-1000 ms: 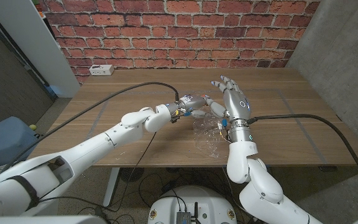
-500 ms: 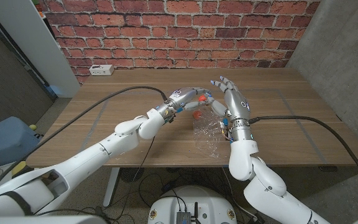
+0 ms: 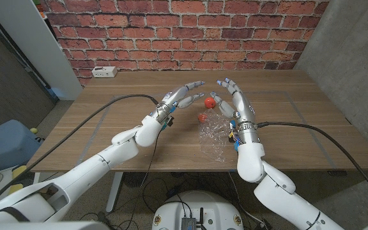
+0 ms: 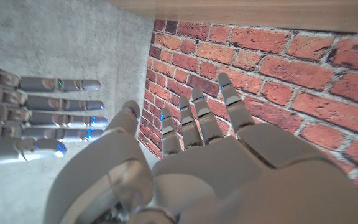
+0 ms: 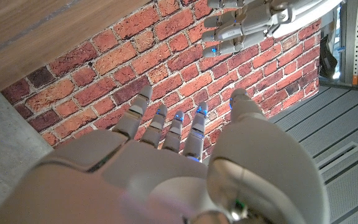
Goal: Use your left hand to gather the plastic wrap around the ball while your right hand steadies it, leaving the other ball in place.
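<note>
Red brick wall (image 3: 171,38) backs the far edge of the wooden table (image 3: 120,121), where from the head view my left hand (image 3: 183,96) and my right hand (image 3: 233,101) face each other near the middle, both empty with fingers spread straight, two small orange-red balls (image 3: 209,101) lying between them and crumpled clear plastic wrap (image 3: 214,137) just nearer, touching neither hand as far as I can tell. My left wrist view catches my right hand's fingertips (image 4: 73,118) beside my own fingers (image 4: 197,118) against brick, and my right wrist view shows my left hand (image 5: 253,22) opposite.
</note>
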Motion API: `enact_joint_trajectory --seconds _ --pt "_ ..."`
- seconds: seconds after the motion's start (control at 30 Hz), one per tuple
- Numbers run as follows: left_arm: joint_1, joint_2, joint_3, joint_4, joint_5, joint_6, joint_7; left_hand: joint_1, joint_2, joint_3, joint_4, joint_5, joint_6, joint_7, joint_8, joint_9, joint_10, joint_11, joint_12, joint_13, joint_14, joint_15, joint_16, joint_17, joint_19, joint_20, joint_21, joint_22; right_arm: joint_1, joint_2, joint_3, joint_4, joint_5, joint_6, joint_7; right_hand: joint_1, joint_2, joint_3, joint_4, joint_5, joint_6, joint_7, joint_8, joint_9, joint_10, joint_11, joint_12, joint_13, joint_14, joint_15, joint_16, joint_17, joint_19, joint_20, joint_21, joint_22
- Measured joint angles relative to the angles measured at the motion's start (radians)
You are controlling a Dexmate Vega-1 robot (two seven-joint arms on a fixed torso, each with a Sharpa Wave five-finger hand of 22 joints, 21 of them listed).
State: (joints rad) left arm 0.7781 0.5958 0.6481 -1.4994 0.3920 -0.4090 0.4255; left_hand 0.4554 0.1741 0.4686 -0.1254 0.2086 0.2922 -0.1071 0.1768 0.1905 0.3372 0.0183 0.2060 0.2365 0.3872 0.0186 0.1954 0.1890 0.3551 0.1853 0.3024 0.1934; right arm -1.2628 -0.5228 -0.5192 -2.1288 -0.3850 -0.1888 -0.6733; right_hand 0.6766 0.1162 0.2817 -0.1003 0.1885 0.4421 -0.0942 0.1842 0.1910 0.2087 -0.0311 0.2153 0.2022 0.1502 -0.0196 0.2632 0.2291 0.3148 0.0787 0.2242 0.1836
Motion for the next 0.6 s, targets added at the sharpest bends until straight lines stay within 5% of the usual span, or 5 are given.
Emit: enact_joint_trajectory --seconds 0.33,0.6 --pt "0.039 -0.019 -0.068 0.085 -0.215 -0.152 -0.037 -0.017 -0.006 0.005 0.01 0.0 -0.007 0.0 0.0 -0.005 -0.017 0.007 -0.003 -0.004 -0.017 -0.001 -0.002 0.0 -0.011 -0.003 -0.008 0.0 0.007 0.046 0.016 0.089 0.123 0.171 -0.025 -0.024 0.01 -0.004 0.004 -0.004 -0.037 0.005 -0.007 -0.005 -0.012 0.019 -0.006 0.0 0.011 0.011 0.0 0.001 0.007 0.015 0.0 0.0" --pt "0.077 -0.028 -0.128 0.13 -0.347 -0.227 -0.084 -0.021 -0.011 0.001 0.015 -0.005 -0.007 0.0 0.0 -0.005 -0.017 0.007 -0.003 -0.004 -0.023 -0.006 -0.002 0.0 -0.011 -0.004 -0.008 0.0 0.001 0.097 0.035 0.16 0.19 0.323 -0.072 -0.07 0.001 -0.01 0.018 -0.004 -0.038 0.007 -0.003 -0.005 0.008 0.038 -0.006 0.0 0.013 0.013 0.0 0.006 -0.056 0.092 -0.021 0.0"
